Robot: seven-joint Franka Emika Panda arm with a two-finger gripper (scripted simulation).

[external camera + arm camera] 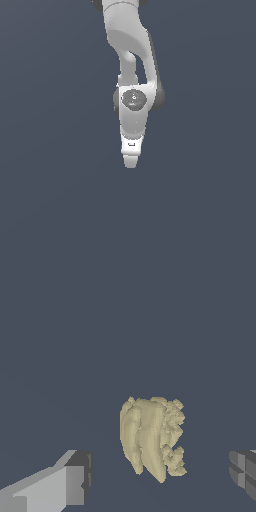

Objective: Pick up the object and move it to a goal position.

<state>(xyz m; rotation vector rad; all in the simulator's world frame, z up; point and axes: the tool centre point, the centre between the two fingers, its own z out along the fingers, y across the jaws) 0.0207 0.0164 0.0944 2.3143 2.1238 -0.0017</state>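
Observation:
The object is a pale yellow-tan lump with ridges along its length, lying on the dark grey floor. In the wrist view it sits between my two fingers, one grey-tipped finger on one side and the other finger at the frame's edge on the other, with gaps on both sides. The gripper is open and empty. In the exterior view the white arm points down and the gripper is seen edge-on; the object is hidden there behind the hand.
Only the flat dark grey floor surrounds the arm. No goal marker shows in either view.

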